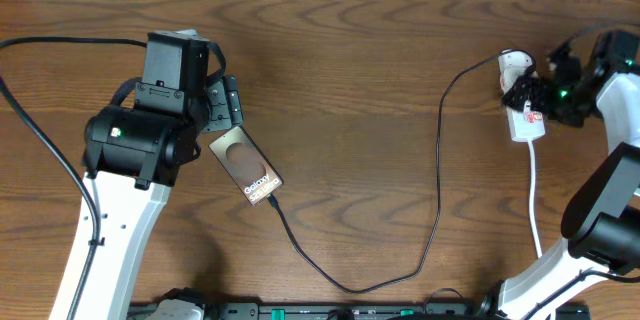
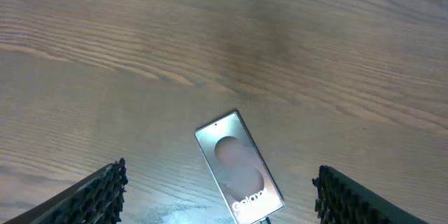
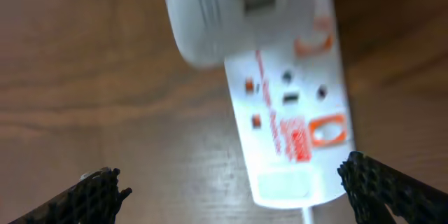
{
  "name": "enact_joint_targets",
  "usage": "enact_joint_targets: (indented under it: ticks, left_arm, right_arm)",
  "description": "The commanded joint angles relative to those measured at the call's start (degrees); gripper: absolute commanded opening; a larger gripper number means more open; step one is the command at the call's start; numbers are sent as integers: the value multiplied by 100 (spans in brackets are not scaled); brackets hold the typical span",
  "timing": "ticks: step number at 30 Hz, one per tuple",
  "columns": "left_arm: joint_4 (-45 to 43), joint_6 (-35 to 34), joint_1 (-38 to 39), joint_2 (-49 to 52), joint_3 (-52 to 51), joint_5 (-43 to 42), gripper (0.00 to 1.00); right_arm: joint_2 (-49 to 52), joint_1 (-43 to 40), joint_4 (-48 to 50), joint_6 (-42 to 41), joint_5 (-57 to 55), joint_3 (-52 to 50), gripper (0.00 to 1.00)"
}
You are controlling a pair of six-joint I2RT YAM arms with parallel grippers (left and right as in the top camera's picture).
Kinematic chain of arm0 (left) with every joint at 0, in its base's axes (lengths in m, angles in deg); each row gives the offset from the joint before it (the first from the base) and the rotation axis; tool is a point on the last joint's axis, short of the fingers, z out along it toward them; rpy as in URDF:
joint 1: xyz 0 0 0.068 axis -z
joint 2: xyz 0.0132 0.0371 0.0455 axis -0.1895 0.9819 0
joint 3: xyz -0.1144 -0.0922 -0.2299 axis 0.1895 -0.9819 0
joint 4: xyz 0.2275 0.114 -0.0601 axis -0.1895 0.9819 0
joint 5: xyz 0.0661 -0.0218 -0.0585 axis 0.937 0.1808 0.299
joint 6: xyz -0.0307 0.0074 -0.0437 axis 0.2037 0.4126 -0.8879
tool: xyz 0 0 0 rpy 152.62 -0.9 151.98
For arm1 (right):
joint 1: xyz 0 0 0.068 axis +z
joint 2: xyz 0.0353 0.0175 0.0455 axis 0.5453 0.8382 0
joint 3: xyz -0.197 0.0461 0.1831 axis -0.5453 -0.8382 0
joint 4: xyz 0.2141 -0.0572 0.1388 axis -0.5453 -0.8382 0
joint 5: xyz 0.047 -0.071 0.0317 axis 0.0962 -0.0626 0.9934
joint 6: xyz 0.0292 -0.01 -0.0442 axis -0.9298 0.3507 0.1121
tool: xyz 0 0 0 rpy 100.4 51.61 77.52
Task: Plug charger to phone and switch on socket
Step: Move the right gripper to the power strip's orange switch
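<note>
The phone (image 1: 248, 170) lies flat on the wooden table, its "Galaxy" end toward the front right. The charger (image 1: 437, 175), a thin black cable, meets that end, loops along the table and runs up to the white socket (image 1: 523, 112) at the right. My left gripper (image 1: 228, 110) hovers open just behind the phone; in the left wrist view the phone (image 2: 238, 171) lies between and ahead of the wide-spread fingers (image 2: 98, 196). My right gripper (image 1: 535, 90) is open over the socket (image 3: 287, 91), whose orange switch (image 3: 327, 129) shows near the right finger (image 3: 378, 189).
A white plug block (image 3: 210, 14) sits in the socket's far end. The socket's white cord (image 1: 535, 200) trails toward the front beside the right arm's base. A thick black cable (image 1: 40, 140) runs along the left side past the left arm.
</note>
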Motion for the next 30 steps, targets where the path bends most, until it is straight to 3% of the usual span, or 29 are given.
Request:
enact_joint_targets:
  ticks: [1, 16, 30]
  left_arm:
    - [15, 33, 13, 20, 96, 90, 84]
    - [15, 33, 13, 20, 96, 90, 84]
    - [15, 33, 13, 20, 96, 90, 85]
  right_arm:
    - [-20, -24, 20, 92, 109, 402, 99]
    - [9, -184, 92, 557, 310, 623, 99]
    - [1484, -188, -1427, 1141, 586, 2409, 99]
